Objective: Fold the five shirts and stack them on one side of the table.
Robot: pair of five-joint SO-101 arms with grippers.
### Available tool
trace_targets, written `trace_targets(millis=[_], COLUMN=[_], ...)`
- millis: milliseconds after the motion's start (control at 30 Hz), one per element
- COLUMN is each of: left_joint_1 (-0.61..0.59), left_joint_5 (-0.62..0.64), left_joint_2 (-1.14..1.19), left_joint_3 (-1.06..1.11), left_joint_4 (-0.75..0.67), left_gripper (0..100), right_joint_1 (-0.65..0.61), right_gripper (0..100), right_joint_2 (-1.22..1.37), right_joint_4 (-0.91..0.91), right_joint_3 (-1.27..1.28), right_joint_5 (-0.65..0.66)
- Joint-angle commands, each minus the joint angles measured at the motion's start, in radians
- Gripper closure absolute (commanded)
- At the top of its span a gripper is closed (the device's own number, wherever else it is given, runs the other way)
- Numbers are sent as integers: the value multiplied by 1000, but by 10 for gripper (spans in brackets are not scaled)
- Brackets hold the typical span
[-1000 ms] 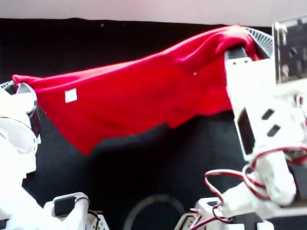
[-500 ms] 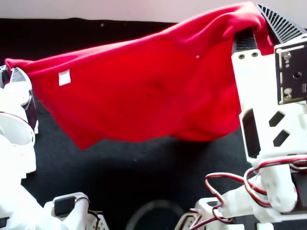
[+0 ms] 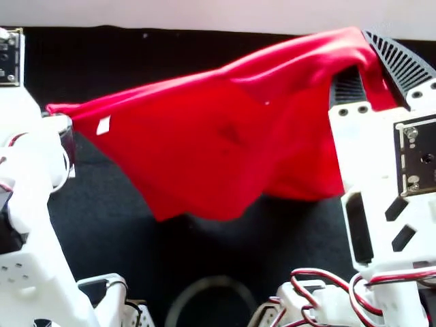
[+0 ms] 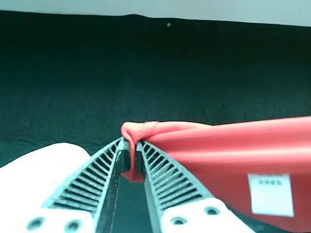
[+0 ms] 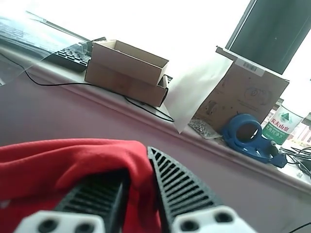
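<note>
Shirt (image 3: 225, 143) hangs above the table (image 3: 122, 231), stretched between both arms. Left gripper (image 4: 130, 145) is pinched tight on one corner, the end lower over the table. Right gripper (image 5: 138, 167) is clamped on the opposite corner, higher. The long axis runs gripper to gripper, sloping, and the loose body sags toward the table. Judgement: laying it flat needs both ends lowered together.

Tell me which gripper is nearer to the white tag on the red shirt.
Left. The left gripper pinches the shirt at the corner right beside the tag. The right gripper clamps the far end, with the whole spread of cloth between.
</note>
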Motion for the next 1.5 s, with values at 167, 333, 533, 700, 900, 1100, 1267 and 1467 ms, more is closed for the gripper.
trace_targets(millis=[167, 333, 533, 700, 900, 1100, 1267, 1467], left_joint_1=[-2, -2, -2, -2, -2, 27, 91, 111], left_joint_5=[11, 11, 9, 6, 3, -60, -60, -60], left_joint_2=[-124, -225, -294, -228, 84, 453, 680, 849], left_joint_3=[-194, -193, -197, -185, -140, -114, -160, -437], left_joint_4=[83, 80, 74, 74, 0, -138, -245, -221], left_gripper=[991, 991, 991, 991, 991, 991, 991, 991], right_joint_1=[-1, -1, -1, -4, -77, -74, -58, -38], right_gripper=[992, 992, 992, 992, 992, 992, 992, 992], right_joint_2=[-82, -140, -153, -93, 56, 260, 421, 499], right_joint_4=[18, 21, 21, 10, -53, -282, -438, -522], right_joint_3=[-48, -45, -42, 64, 321, 582, 619, 515], right_joint_5=[2, 2, 2, 2, 0, 2, 2, 2])
